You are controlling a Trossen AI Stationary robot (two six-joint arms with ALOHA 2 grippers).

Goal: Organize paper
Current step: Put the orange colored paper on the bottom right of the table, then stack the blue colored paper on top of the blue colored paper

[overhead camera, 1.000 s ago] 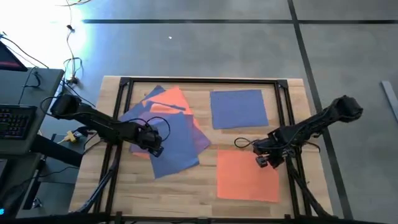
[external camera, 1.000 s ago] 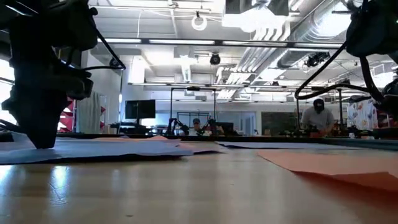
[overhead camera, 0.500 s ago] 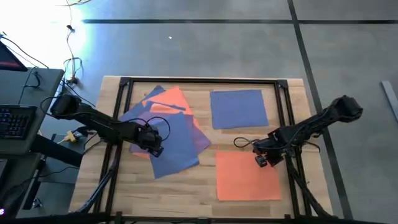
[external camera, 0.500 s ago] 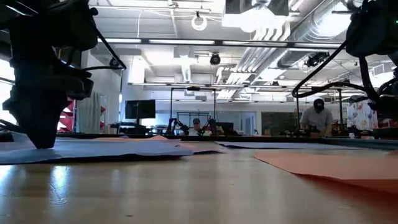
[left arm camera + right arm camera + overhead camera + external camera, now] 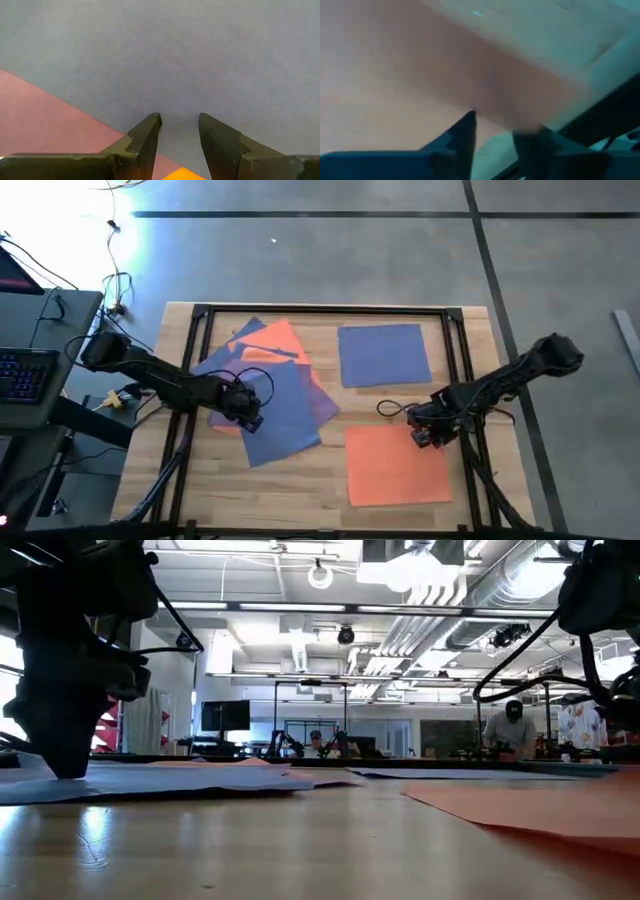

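No readable text, labels, brands or numbers anywhere. Paper sheets are plain, arms unmarked. Keyboard keys and room-background screens too small to read.

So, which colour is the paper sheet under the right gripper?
Orange. The sheet under the right gripper shows best in the high view.

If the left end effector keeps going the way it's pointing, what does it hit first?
The blue sheet right beneath it: the left end effector points down at the top of the overlapping pile, fingers slightly apart. It looks at or nearly at the paper; contact is unclear.
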